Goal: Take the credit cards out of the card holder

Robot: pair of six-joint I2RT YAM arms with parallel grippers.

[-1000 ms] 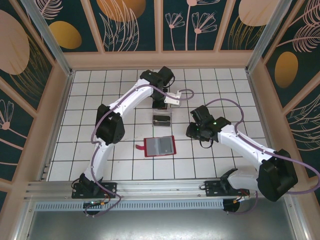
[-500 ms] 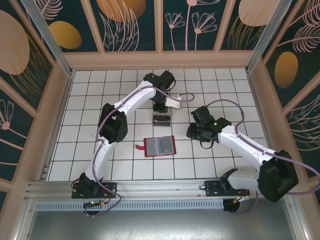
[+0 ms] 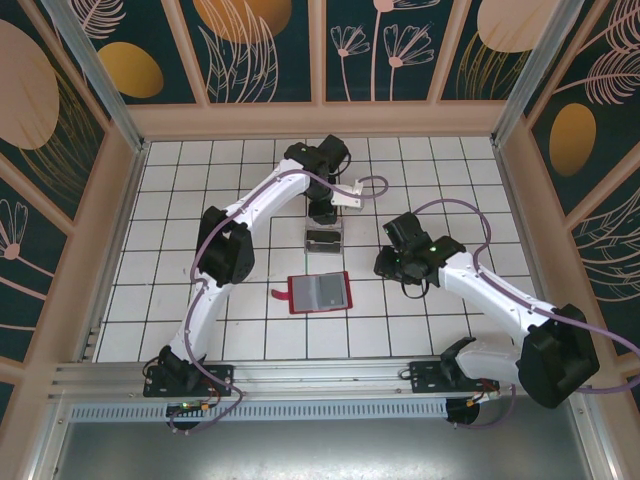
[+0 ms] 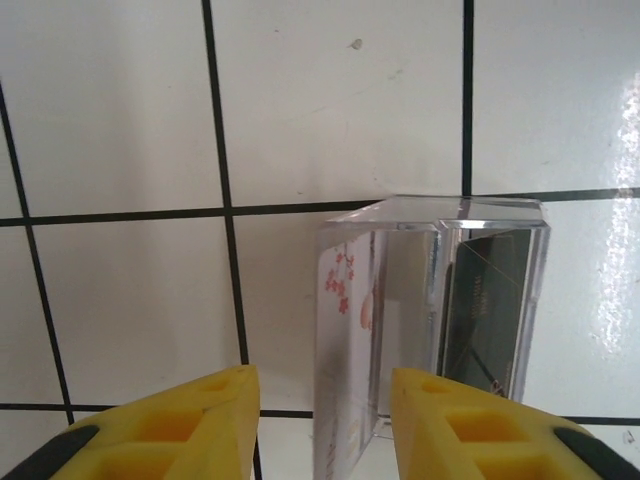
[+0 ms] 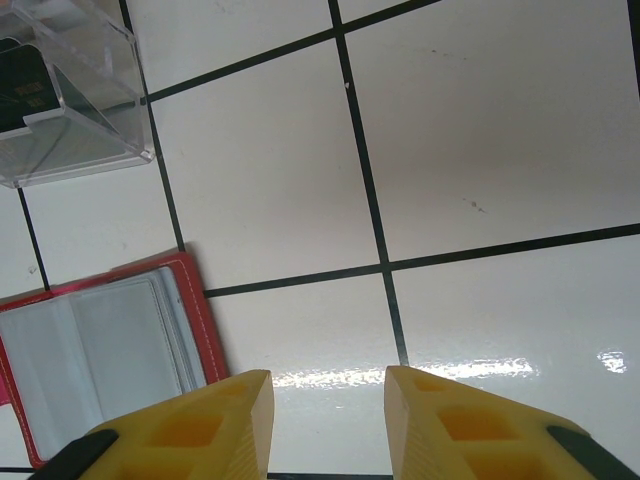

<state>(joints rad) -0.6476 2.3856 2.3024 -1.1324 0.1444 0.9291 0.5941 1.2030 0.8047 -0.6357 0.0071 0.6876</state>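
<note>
Clear box (image 4: pixel 405 290) — credit cards (image 4: pixel 488 300) in it — stands behind the card holder (image 3: pixel 320 292).

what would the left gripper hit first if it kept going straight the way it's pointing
Likely the clear plastic box: its wall lies just ahead of the open left gripper, though depth is unclear.

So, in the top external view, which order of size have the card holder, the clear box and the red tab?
Largest: the card holder, lying open.
Then the clear box, clearly smaller.
Smallest: the red tab at the holder's left edge.
</note>
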